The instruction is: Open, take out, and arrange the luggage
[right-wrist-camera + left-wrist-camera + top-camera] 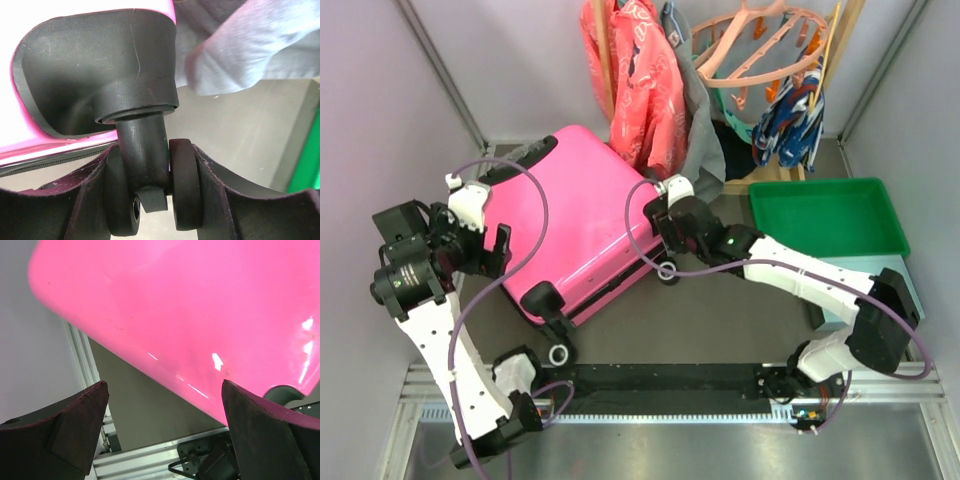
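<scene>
left gripper (164, 386): fingers wide apart, pink shell just ahead, at left side of luggage (582, 215)
right gripper (152, 152): clamped on twin black wheel (184, 186) at near-right corner of luggage
luggage look: glossy hot-pink hard shell, black wheels, black handle (525, 158), black zipper trim; closed
luggage place: on broad side, centre-left of worktop (720, 320)
luggage axis: long axis near to far, slanted; wheel end toward arm bases, handle on far-left edge
right of luggage: green tray (825, 215), apart
far: hanging clothes (645, 95) just behind far corner
</scene>
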Available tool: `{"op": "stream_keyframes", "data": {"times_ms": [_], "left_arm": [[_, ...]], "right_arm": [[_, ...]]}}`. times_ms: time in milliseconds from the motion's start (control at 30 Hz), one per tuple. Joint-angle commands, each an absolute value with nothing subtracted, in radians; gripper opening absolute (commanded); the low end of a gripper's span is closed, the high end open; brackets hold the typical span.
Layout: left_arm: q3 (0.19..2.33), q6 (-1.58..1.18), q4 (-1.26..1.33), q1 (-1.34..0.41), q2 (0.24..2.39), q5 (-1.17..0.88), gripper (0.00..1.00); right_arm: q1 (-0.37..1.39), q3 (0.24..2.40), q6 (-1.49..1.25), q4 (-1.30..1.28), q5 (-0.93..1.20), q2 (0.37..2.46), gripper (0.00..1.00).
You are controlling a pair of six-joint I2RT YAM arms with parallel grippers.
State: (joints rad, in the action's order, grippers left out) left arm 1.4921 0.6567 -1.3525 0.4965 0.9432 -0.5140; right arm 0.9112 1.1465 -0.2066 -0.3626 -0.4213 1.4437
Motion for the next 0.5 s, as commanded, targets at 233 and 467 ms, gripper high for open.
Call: {"op": "stream_keyframes", "data": {"times_ms": [233, 467], "left_arm": [[1.408, 0.485, -1.129, 0.495, 0.968, -0.416, 0.99], [1.365, 0.477, -1.108, 0.495, 0.957, -0.354, 0.99]], "right_arm": [[0.699, 1.175, -0.015, -0.373, -0.578, 1.385, 0.00], [0.776, 1.227, -0.055, -0.457, -0.540, 1.364, 0.77]]}}
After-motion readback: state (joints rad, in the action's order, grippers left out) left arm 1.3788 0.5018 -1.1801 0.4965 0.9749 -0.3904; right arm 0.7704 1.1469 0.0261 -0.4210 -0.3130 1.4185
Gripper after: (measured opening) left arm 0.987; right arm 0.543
